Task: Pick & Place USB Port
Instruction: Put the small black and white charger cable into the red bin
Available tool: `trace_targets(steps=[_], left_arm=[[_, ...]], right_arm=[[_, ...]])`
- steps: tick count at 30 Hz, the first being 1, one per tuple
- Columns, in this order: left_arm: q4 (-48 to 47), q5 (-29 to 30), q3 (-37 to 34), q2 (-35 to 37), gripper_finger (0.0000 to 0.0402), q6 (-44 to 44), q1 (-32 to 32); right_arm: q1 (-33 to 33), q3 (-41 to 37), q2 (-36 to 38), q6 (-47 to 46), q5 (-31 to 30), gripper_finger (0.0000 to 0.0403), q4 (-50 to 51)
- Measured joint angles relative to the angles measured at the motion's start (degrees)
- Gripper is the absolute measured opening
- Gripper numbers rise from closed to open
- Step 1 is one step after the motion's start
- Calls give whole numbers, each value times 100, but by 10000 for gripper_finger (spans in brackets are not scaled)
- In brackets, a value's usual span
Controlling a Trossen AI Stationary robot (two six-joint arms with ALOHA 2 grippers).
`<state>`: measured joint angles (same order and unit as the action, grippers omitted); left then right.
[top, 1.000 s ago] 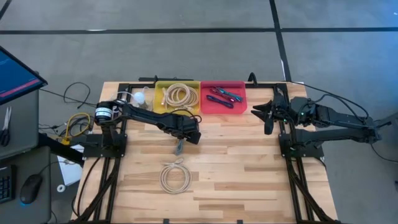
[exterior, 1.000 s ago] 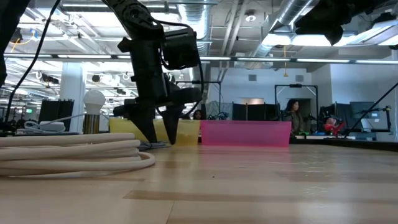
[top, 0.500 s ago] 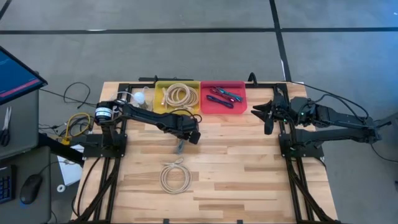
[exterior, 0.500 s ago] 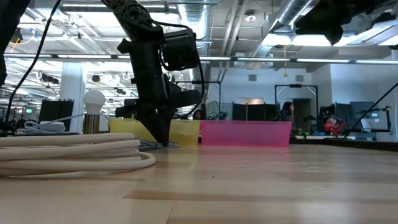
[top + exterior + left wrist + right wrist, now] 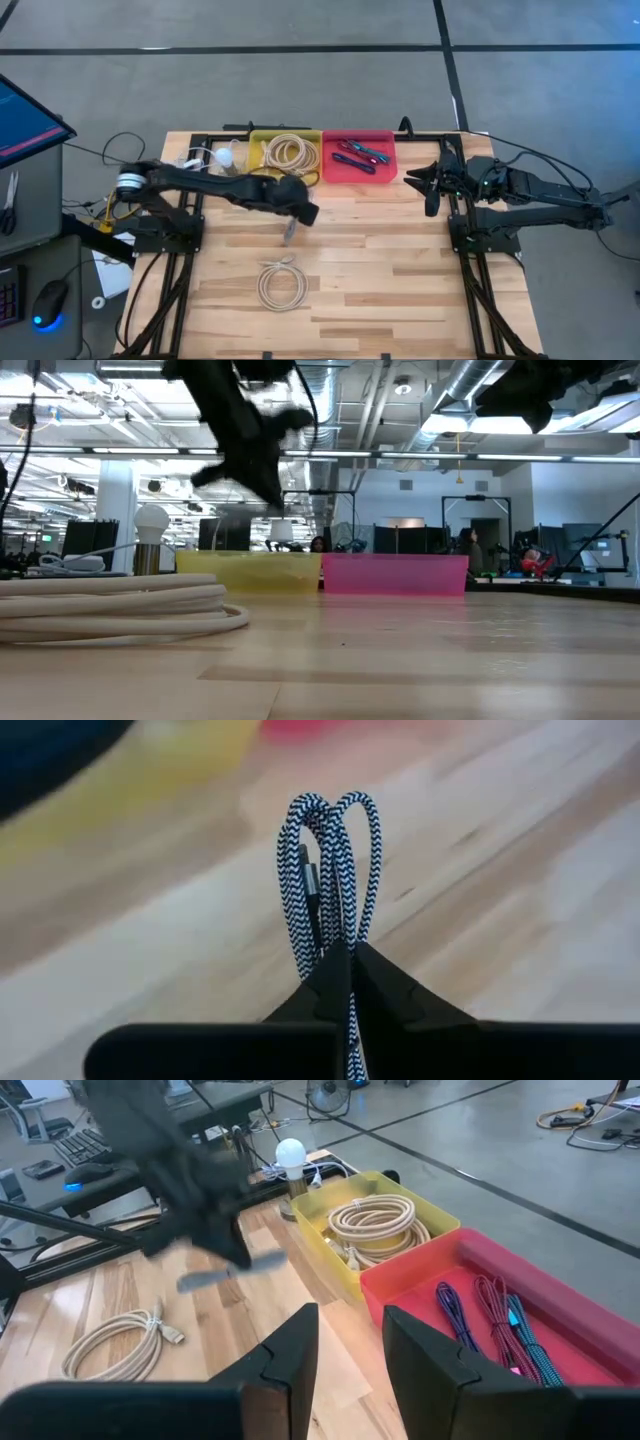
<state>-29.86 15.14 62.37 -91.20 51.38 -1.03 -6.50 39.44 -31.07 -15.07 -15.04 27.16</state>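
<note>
A black-and-white braided USB cable point(image 5: 330, 860), folded into a small bundle of loops, sticks out past my left gripper point(image 5: 350, 965), which is shut on it. From above, that gripper point(image 5: 297, 220) hangs over the table's middle, just in front of the yellow bin point(image 5: 252, 160), with the cable point(image 5: 289, 233) below it. The pink bin point(image 5: 385, 160) beside it holds several coloured cables. My right gripper point(image 5: 430, 187) waits at the table's right side, open, nothing between its fingers point(image 5: 290, 1355). My left gripper pinches the cable bundle between its two fingers, several strands side by side point(image 5: 345, 935). The loop ends point(image 5: 328, 805) reach out beyond the fingertips. The fingers slant down from above. The bundle is lifted clear of the table.
A beige cable coil point(image 5: 280, 285) lies on the table nearer the front edge. Another beige coil point(image 5: 289, 152) lies in the yellow bin. A white bulb point(image 5: 226, 157) and loose wires sit at the far left corner.
My left gripper has shut on the braided cable where it lay on the table. It has then risen well above the table, and the cable has come up clear of the wood with it.
</note>
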Motion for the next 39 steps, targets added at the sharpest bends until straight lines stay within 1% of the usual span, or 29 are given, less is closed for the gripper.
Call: trace_targets(steps=[4,9,14,18,22,28,32,36,39], left_arm=[[77,462,20,789,4,-210,2],[185,1060,22,1554,4,-489,2],[265,1348,22,1952,4,-783,-19],[310,1348,24,1964,3,-965,-142],[658,1114,24,1793,3,-1314,-389],[1684,221,26,1352,3,-1865,-1058],[1979,-261,26,976,3,-1986,-1468],[2414,-658,36,615,3,-2028,-1710],[2472,-875,335,294,3,-2225,-1794]], right_arm=[[0,0,1,0,-1,107,-4],[-4,0,0,0,-3,107,-11],[-4,0,0,0,-3,107,-15],[-4,0,0,0,-5,107,-15],[-4,0,0,0,-5,107,-17],[-4,0,0,0,-6,107,-22],[-4,0,0,-1,-5,107,-22],[-4,0,2,-3,-5,107,-24],[-4,0,0,-96,-7,107,-22]])
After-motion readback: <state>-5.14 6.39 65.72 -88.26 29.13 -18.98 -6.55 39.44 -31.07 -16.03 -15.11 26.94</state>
